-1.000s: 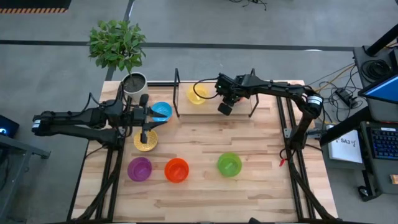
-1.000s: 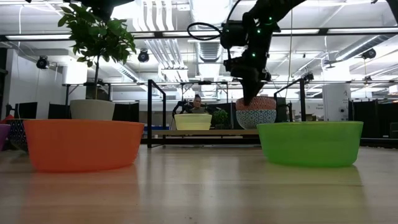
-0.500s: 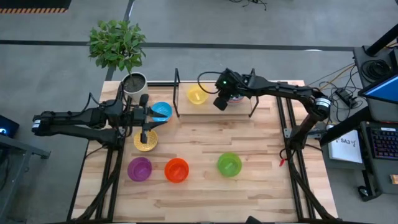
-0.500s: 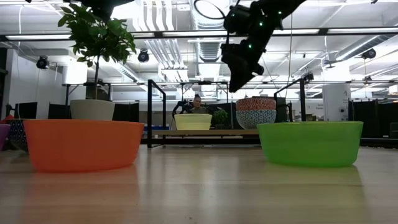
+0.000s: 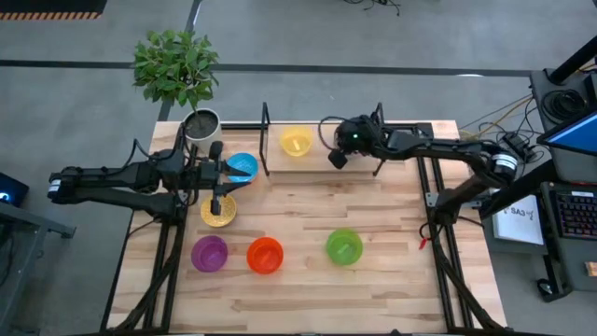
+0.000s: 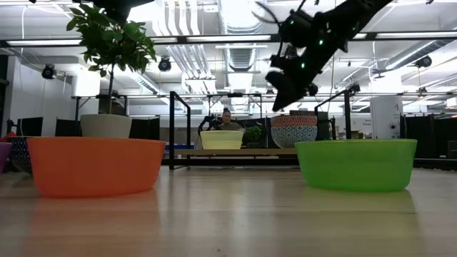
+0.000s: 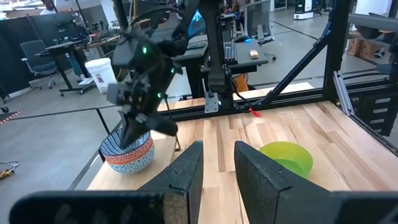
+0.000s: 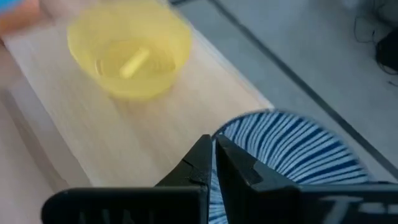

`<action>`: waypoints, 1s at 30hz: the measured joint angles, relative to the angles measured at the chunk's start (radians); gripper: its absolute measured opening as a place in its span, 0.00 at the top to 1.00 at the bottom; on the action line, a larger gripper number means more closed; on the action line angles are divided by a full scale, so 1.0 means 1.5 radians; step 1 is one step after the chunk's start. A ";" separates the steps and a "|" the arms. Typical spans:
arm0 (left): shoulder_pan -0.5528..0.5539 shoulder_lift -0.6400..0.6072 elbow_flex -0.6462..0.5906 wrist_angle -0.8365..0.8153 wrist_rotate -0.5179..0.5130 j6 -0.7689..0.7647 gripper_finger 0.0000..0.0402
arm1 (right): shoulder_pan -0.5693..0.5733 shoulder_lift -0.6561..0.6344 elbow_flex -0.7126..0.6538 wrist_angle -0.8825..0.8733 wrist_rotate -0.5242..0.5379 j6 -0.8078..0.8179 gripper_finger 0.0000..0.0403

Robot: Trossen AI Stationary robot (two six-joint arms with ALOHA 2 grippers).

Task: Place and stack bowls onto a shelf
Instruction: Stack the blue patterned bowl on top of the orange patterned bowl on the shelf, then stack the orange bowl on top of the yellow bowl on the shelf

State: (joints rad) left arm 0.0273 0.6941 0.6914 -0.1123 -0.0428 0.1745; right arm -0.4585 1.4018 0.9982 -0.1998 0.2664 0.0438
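Observation:
On the shelf point(image 5: 322, 142) the yellow bowl point(image 5: 297, 142) sits to the left. To the right, the orange patterned bowl point(image 6: 293, 119) is stacked in the blue-white patterned one point(image 6: 293, 135). Its blue-striped inside shows in the right wrist view point(image 8: 292, 149). My right gripper point(image 6: 280, 101) hangs shut above and beside this stack, touching nothing. My left gripper point(image 5: 227, 183) is open and empty between the light blue bowl point(image 5: 242, 166) and the mustard dotted bowl point(image 5: 217, 214). The purple point(image 5: 209, 252), orange-red point(image 5: 265, 254) and green point(image 5: 344, 245) bowls stand on the table nearer the front.
A white-grey plant pot point(image 5: 202, 123) with a leafy plant stands at the table's far left corner. A black wire upright stands at each end of the shelf point(image 5: 266, 140). Bare wood lies between the shelf and the front row of bowls.
My right gripper has risen from the orange patterned bowl's rim, shifted slightly and tilted. The bowl stays stacked on the blue-white one on the shelf.

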 joint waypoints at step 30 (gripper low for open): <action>0.000 0.034 0.000 -0.026 0.001 -0.090 0.81 | 0.229 -0.202 -0.095 0.024 0.109 0.174 0.98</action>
State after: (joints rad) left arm 0.0273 0.7448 0.6914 -0.1513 -0.0408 0.0394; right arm -0.1151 1.0981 0.8562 -0.1638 0.4293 0.3044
